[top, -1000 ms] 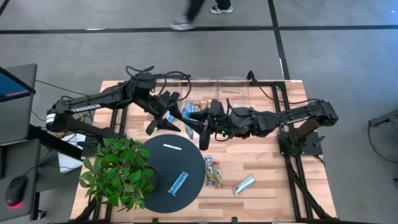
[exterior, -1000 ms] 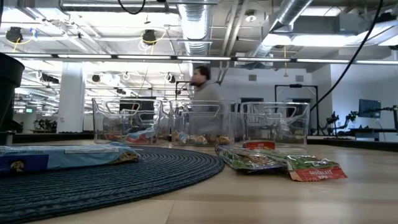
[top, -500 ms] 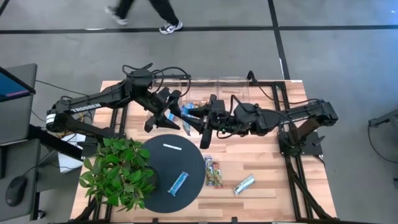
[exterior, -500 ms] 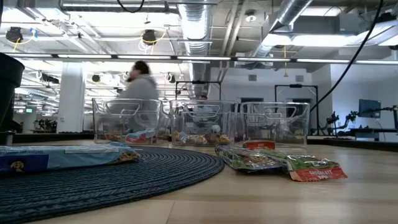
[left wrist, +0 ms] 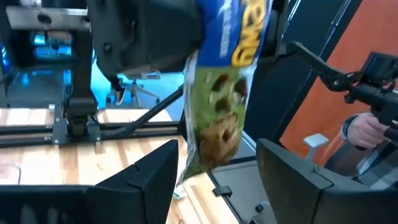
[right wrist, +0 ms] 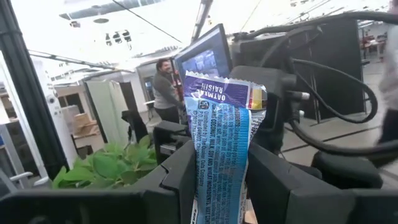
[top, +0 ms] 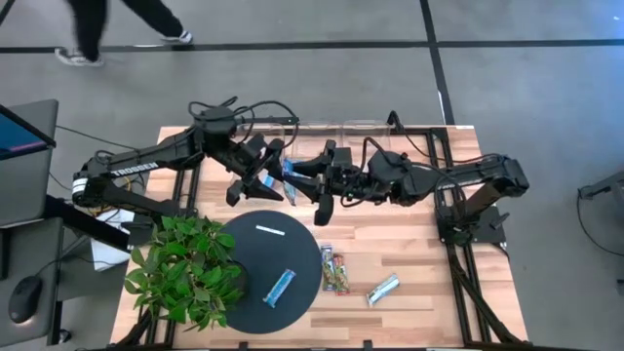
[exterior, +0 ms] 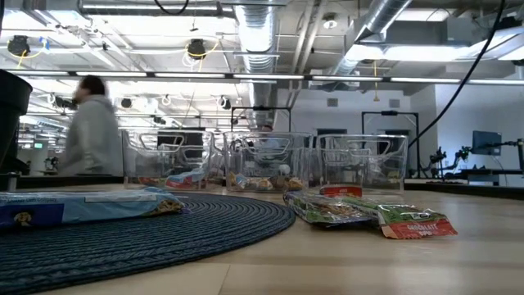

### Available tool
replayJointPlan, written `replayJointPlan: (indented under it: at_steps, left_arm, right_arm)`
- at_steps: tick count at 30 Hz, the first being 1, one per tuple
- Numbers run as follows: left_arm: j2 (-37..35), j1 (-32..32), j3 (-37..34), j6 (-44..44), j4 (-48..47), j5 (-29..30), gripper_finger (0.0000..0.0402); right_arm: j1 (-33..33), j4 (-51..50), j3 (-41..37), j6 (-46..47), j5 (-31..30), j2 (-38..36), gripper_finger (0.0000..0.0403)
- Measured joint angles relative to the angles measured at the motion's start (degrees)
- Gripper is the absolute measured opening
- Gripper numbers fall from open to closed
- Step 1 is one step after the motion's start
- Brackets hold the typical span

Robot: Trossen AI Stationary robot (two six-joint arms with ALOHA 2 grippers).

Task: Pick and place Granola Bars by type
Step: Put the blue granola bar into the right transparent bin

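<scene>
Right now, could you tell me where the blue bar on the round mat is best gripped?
Grip the blue bar at its middle, across its narrow width, coming straight down. It lies flat and diagonal on the mat, with both long edges free.

- The left arm (top: 161,161) is matt black, built of slim box-like links, with white "TROSSEN" lettering along its long link.
- A white collar rings the joint at its base end.
- Loose black cables loop over its wrist.
- The right arm (top: 458,177) is the same black, with chunky rounded joint housings and a cable arching above the forearm.
- The left gripper (top: 255,178) and right gripper (top: 317,190) each carry two flat, angular black fingers (right wrist: 186,171).
</scene>
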State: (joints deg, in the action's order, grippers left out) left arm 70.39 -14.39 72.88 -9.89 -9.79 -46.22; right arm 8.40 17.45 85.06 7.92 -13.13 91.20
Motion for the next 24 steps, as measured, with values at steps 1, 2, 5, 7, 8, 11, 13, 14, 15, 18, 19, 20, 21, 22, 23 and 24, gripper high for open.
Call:
replayJointPlan:
  at_steps: [1,2,5,7,8,11,13,14,15,18,19,20,21,22,23,24]
  left_arm:
    - [0.00,0.00,0.00,-0.31,0.74,0.01,0.0210]
    - [0.00,0.00,0.00,-0.38,1.29,0.04,0.0210]
    - [0.00,0.00,0.00,-0.48,2.18,0.02,0.0210]
    - [0.00,0.00,0.00,-0.48,2.00,0.04,0.0210]
    - [0.00,0.00,0.00,-0.48,1.79,0.03,0.0210]
    - [0.00,0.00,0.00,-0.48,1.70,0.02,0.0210]
    - [0.00,0.00,0.00,-0.48,1.67,0.05,0.0209]
    - [0.00,0.00,0.00,-0.48,1.67,0.14,0.0207]
    - [0.00,0.00,0.00,-0.48,1.67,0.21,0.0203]
    - [0.00,0.00,0.00,-0.48,1.63,0.69,0.0181]
    - [0.00,0.00,0.00,-0.48,1.61,1.18,0.0171]
    - [0.00,0.00,0.00,-0.48,1.61,1.53,0.0160]
    - [0.00,0.00,0.00,-0.48,1.59,1.60,0.0149]
    - [0.00,0.00,0.00,-0.48,1.58,1.73,0.0137]
    - [0.00,0.00,0.00,-0.47,1.55,1.75,0.0126]
    - [0.00,0.00,0.00,-0.47,1.49,1.75,0.0115]
  right_arm:
    - [-0.02,0.20,0.00,0.00,0.00,0.24,0.0113]
    - [-0.10,0.20,0.00,-0.02,0.00,0.54,0.0113]
    - [-0.42,1.07,-0.06,-0.24,0.44,1.16,0.0113]
    - [-0.67,1.69,-0.04,-0.33,1.05,1.13,0.0113]
    - [-0.77,1.72,-0.04,-0.35,1.08,1.12,0.0113]
    - [-0.81,1.49,-0.04,-0.46,1.14,1.12,0.0113]
    - [-0.81,1.72,-0.04,-0.73,1.14,1.12,0.0113]
    - [-0.81,1.80,-0.04,-0.87,1.14,1.12,0.0113]
    - [-0.81,1.85,-0.04,-0.87,1.14,1.12,0.0113]
    - [-0.96,1.91,-0.04,-0.87,1.18,1.12,0.0113]
    - [-1.05,1.91,-0.04,-0.84,1.18,1.12,0.0113]
    - [-1.05,1.88,-0.04,-0.64,1.18,1.12,0.0113]
    - [-1.05,1.85,-0.04,-0.53,1.18,1.12,0.0113]
    - [-1.05,1.80,-0.04,-0.43,1.20,1.12,0.0113]
    - [-1.05,1.71,-0.04,-0.43,1.18,1.12,0.0113]
    - [-1.05,1.65,-0.04,-0.43,1.16,1.12,0.0113]
